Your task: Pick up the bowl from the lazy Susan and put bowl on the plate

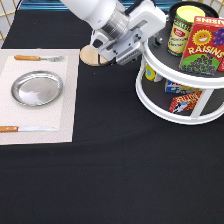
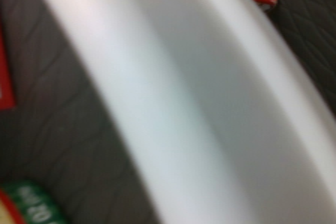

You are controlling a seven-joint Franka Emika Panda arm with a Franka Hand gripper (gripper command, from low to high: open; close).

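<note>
Exterior view, pincer at white round lazy Susan, shiny plate bare.

Pincer fingers hidden; lazy Susan cropped at right edge.

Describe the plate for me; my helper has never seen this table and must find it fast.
Look to the pale placemat on the exterior view's left of the black table. The plate lies in its middle, between a fork above and a knife below. It is the only round, shiny silver thing there.
</note>
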